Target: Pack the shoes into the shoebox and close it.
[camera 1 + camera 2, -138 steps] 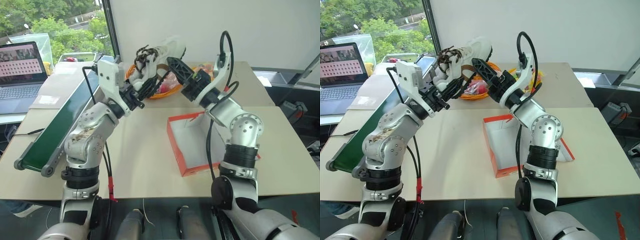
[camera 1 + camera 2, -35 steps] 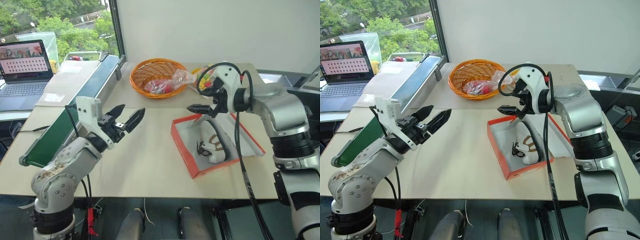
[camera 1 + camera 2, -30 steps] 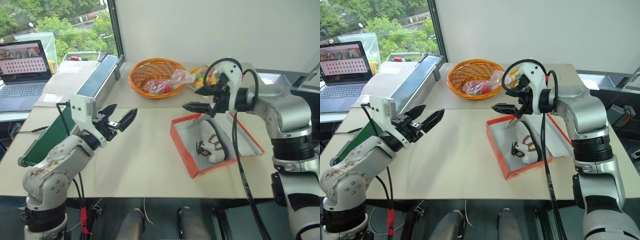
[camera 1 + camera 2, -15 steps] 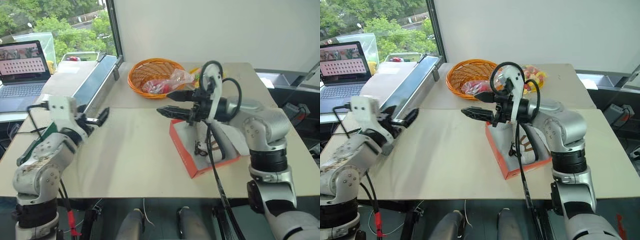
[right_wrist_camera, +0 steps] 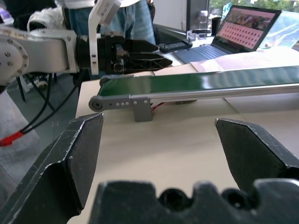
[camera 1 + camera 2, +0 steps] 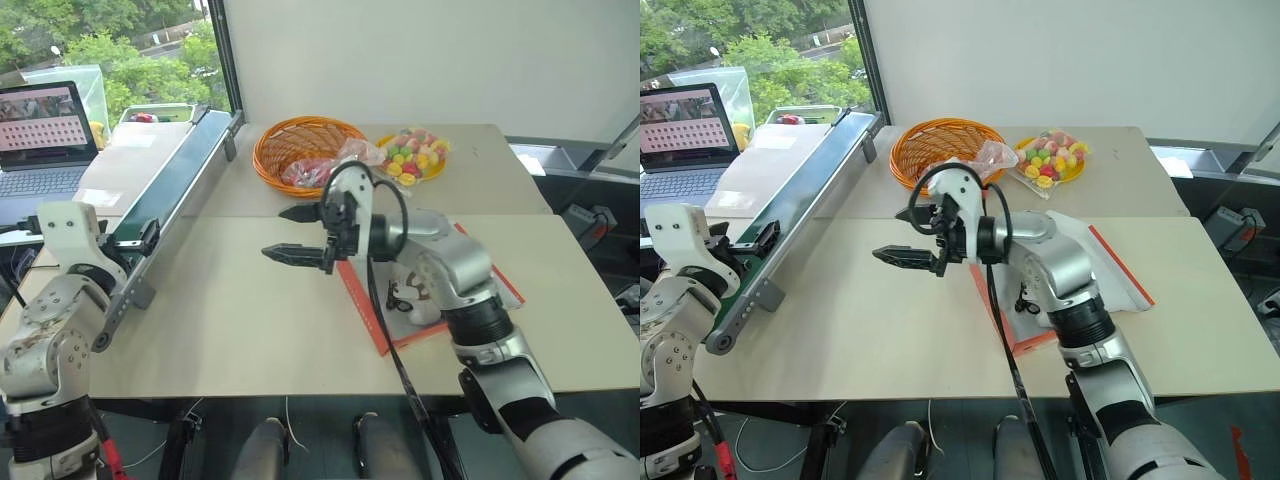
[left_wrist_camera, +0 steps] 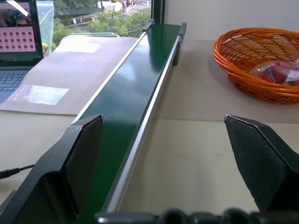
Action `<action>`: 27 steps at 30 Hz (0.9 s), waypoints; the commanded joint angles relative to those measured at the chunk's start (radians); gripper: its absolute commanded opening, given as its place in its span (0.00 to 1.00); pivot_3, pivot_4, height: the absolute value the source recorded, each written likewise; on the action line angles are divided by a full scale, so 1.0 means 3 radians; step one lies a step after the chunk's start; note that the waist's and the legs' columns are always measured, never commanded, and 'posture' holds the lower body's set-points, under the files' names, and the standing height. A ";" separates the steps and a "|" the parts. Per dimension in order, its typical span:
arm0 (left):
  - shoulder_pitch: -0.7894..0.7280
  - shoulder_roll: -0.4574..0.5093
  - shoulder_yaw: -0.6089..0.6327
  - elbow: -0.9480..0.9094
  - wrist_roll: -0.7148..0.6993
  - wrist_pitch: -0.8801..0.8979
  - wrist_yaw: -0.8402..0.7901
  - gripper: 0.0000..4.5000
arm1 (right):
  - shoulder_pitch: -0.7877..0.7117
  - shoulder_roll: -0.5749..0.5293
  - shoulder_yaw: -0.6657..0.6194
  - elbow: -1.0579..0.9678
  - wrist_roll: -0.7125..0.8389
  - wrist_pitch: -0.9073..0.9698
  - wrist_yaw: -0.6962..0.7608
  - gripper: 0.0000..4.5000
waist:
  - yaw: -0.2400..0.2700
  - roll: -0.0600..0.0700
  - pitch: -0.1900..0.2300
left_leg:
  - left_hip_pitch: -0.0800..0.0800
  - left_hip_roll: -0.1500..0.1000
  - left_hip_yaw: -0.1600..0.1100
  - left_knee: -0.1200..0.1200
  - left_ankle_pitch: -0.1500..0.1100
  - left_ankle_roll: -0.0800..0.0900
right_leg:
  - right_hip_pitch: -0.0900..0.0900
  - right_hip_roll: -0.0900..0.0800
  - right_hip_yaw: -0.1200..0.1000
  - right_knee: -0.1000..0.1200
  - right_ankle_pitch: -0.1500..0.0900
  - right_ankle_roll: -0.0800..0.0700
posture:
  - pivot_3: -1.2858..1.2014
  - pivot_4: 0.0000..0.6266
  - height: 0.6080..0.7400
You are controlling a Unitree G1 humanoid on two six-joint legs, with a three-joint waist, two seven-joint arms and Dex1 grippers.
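Shoebox: the red shoebox (image 6: 372, 318) lies open on the bench (image 6: 230, 310), on the robot's right side, partly hidden behind the right arm

Shoe: one white shoe (image 6: 412, 295) with dark laces lies inside the box; I see just this one (a second shoe may be hidden by the arm, I cannot tell)

Lid: the lid (image 6: 1110, 265) lies flat out on the right side of the box, so the box is not closed yet

Right claw: the right claw (image 6: 293, 233) is wide open with nothing in it, and it points across the bench toward the robot's left, just beside the box's far left corner

Left claw: the left claw (image 6: 758, 238) is wide open and empty too, right by the green belt (image 6: 175, 175) at the left edge of the bench

Risk one: the right arm hangs low over the box, so if it swings it could bump the red wall and push the box or tip the shoe out

Risk two: the left claw is very close to the belt's frame, so a small move could knock into it

Risk three: the orange basket (image 6: 308, 152) and the plate of candy (image 6: 412, 156) sit near the box, and a wide reach for the lid could hit them

Risk four: if the shoe sticks up, the lid may not shut flat
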 commanded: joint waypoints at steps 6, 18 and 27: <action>-0.0006 0.0084 -0.0024 0.0060 0.0442 -0.0387 -0.0052 0.99 | -0.0108 0.0141 -0.0018 0.0114 -0.0114 -0.0264 0.0018 1.00 | 0.0001 0.0000 0.0000 | 0.0000 0.0001 0.0000 -0.0001 -0.0001 -0.0004 | -0.0002 0.0000 0.0000 0.0001 0.0001 -0.0001 | 0.52 0.24 1.00; -0.0052 0.0014 -0.0124 0.0063 0.0251 -0.0352 -0.0509 0.99 | 0.0020 0.0187 -0.0048 -0.0035 -0.0127 -0.0167 -0.0138 1.00 | -0.0004 0.0000 0.0000 | 0.0001 0.0002 0.0000 -0.0001 -0.0002 -0.0005 | -0.0004 0.0000 -0.0001 0.0005 0.0001 -0.0001 | 0.52 0.24 1.00; -0.0224 0.0009 -0.0133 0.0272 0.0296 -0.0442 -0.0564 0.99 | 0.0038 0.0182 -0.0081 -0.0026 -0.0151 -0.0171 -0.0260 1.00 | -0.0009 0.0000 0.0000 | 0.0003 0.0003 0.0001 -0.0001 -0.0002 -0.0005 | -0.0004 0.0001 -0.0001 0.0006 0.0001 -0.0002 | 0.52 0.24 1.00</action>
